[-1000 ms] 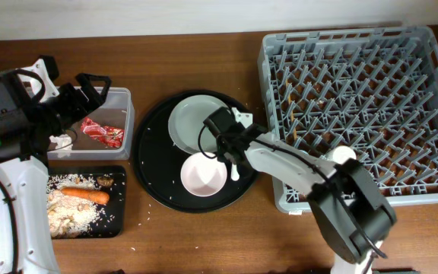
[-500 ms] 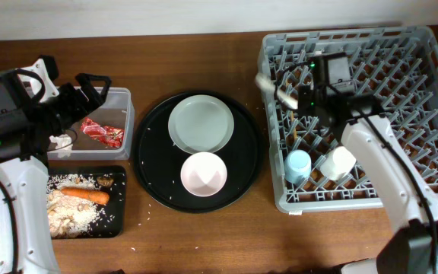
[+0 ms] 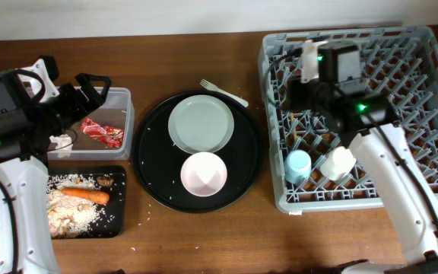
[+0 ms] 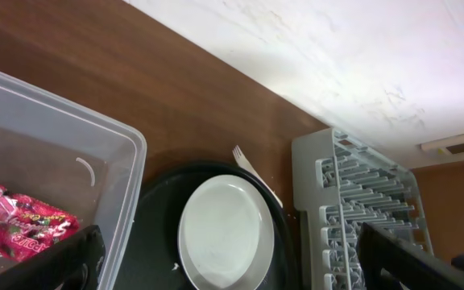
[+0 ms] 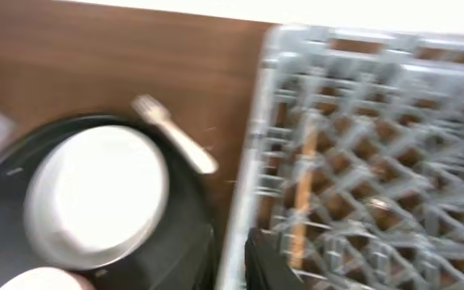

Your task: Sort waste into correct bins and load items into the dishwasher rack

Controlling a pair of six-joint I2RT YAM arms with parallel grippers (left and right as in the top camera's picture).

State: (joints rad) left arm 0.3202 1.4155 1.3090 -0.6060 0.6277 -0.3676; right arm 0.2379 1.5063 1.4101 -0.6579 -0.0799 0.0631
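On the brown surface (image 3: 204, 46) stands the grey dishwasher rack (image 3: 424, 46), the right tool (image 3: 295, 93) over its pegs — it is only slightly spread. The left tool (image 3: 96, 87) gapes empty above the clear tub (image 3: 128, 99); the white fork (image 3: 223, 91) lies beside the round tray (image 3: 154, 183).

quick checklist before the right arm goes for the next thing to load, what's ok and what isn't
1. Is the white fork free to grasp: ok, it lies alone by the rim of the round tray.
2. Is the right gripper open and empty: not yet, it is empty but only slightly open.
3. Are the plate and the white bowl uncovered: ok, nothing lies on either.
4. Is there room in the rack: ok, the light blue cup and cream cup take one corner only.
5. Is the left gripper out of the way: ok, it is open over the clear tub.
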